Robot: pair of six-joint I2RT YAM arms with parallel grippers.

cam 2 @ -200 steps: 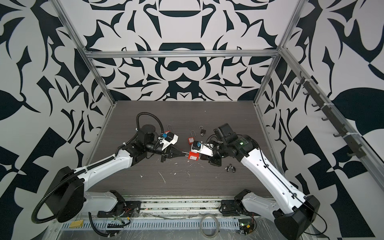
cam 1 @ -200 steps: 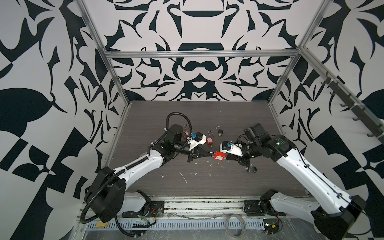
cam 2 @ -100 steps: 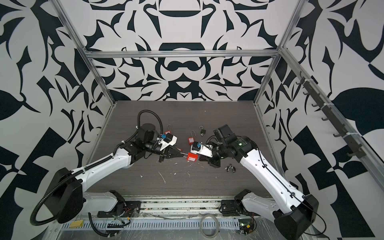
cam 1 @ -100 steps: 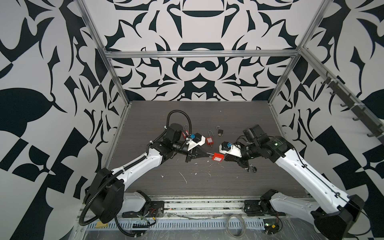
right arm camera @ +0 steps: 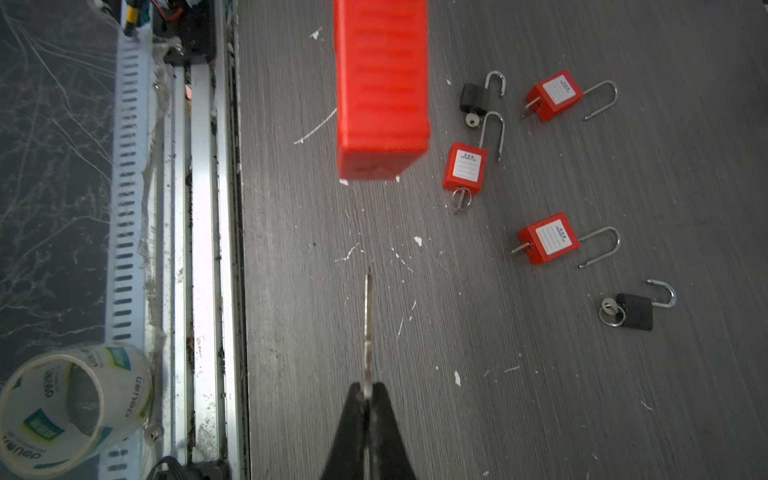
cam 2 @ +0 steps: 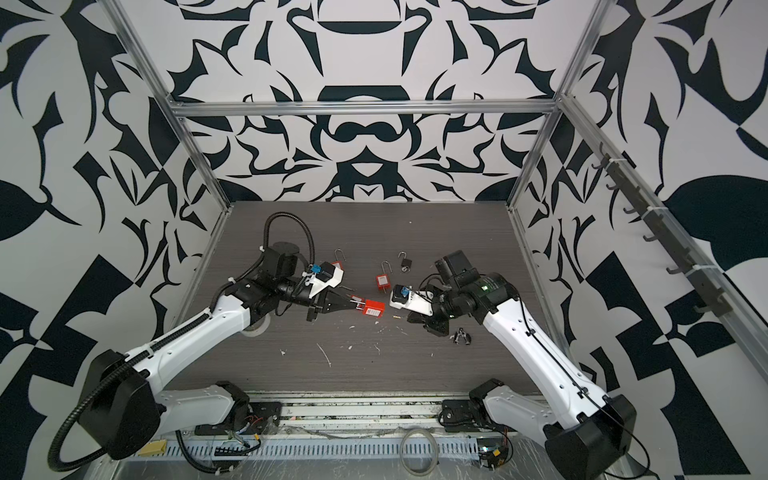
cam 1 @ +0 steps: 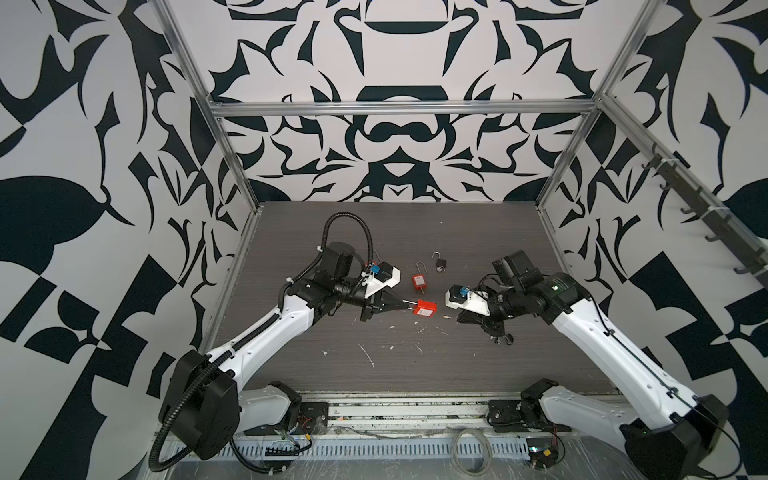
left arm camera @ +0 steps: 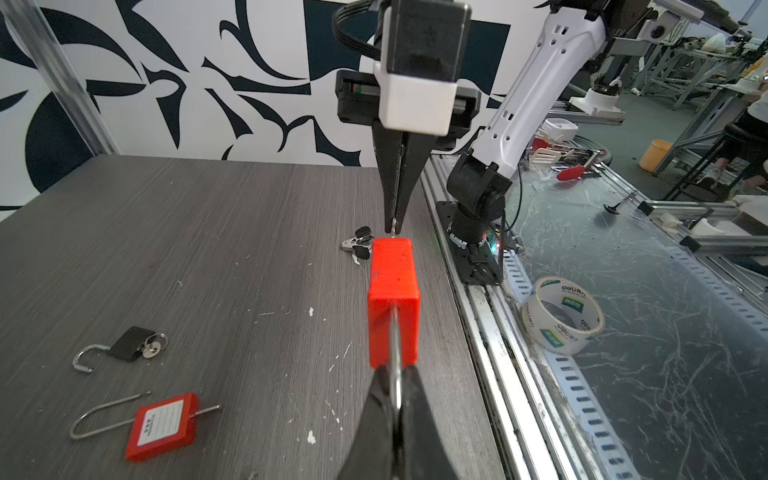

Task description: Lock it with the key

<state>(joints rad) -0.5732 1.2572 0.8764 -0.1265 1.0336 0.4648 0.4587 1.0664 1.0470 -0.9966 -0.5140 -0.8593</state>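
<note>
Left jaws closed on the shackle (left arm camera: 397, 340) of the red padlock (left arm camera: 392, 291), held above the table (left arm camera: 208, 249); right jaws closed on the key (right arm camera: 367, 324), tip just drawn out of the keyhole (right arm camera: 368, 168): advise setting the padlock down on the table.

Four red padlocks (right arm camera: 381, 91) (right arm camera: 555, 96) (right arm camera: 464, 166) (right arm camera: 548, 239), two black padlocks (right arm camera: 473, 97) (right arm camera: 635, 311), one loose key (right arm camera: 367, 324), one bunch of black-headed keys (left arm camera: 358, 243), and one roll of tape (right arm camera: 75, 407).
</note>
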